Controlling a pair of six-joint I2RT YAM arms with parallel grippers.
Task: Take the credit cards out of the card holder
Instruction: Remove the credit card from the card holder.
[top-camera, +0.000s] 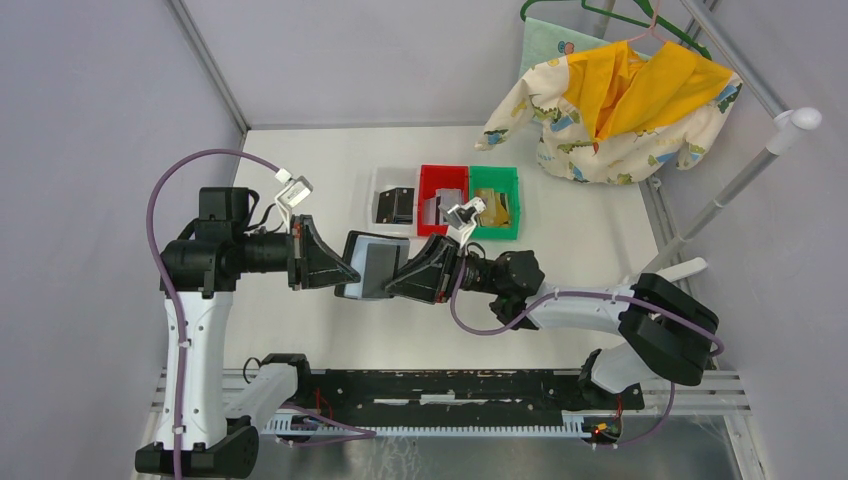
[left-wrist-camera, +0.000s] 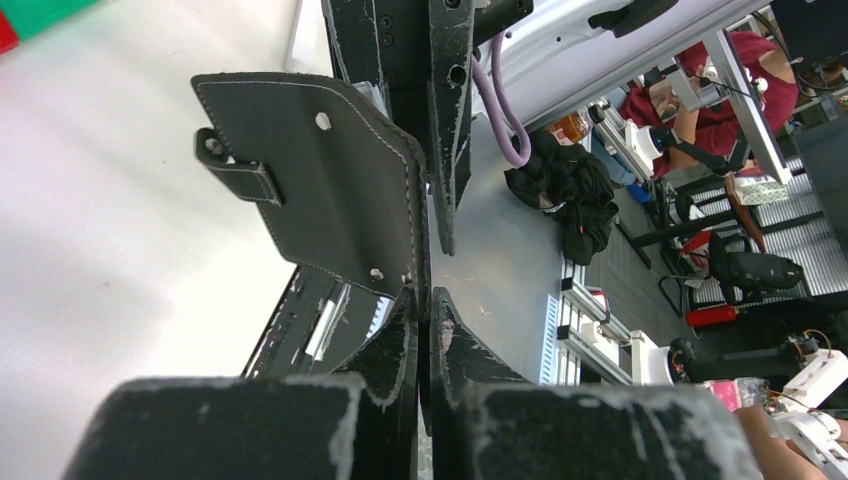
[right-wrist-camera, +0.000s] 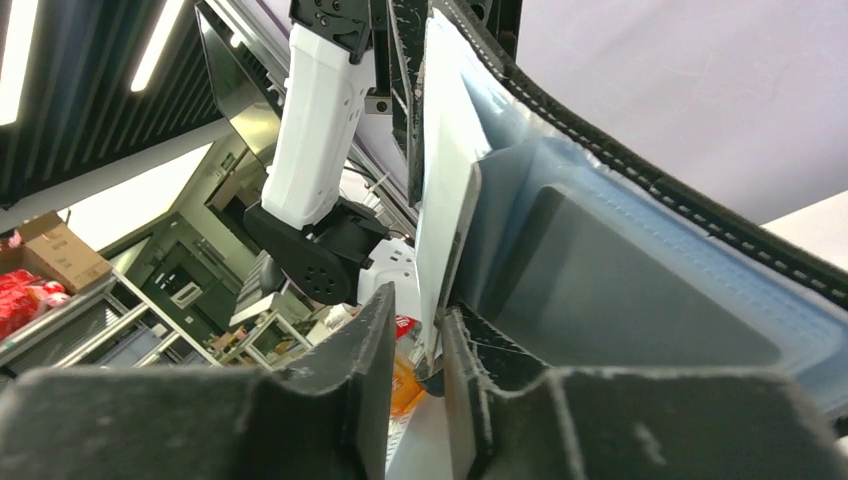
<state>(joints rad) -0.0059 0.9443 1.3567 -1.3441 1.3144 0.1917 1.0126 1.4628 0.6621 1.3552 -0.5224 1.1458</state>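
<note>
Black on the outside and pale blue-grey within, the card holder (top-camera: 378, 265) hangs open above the white table (top-camera: 300, 180), stretched between the two arms at the middle of the top view. On the left, the left gripper (top-camera: 350, 272) is clenched on the holder's edge; its wrist view shows stitched black covering and a small closure tab (left-wrist-camera: 235, 170). To the right, the right gripper (top-camera: 395, 280) has its jaws slightly parted around the lower edge of a silvery-grey card (right-wrist-camera: 445, 190) that stands partly out of a pocket, not visibly pinched. Behind sit three bins, from left: white bin (top-camera: 376, 195) with a dark card-like piece (top-camera: 396, 205), red bin (top-camera: 443, 171) with a greyish card (top-camera: 445, 205), green bin (top-camera: 495, 172) with a gold card (top-camera: 495, 208). The job looks nearly finished, with this card and at least one more left to draw out.
</note>
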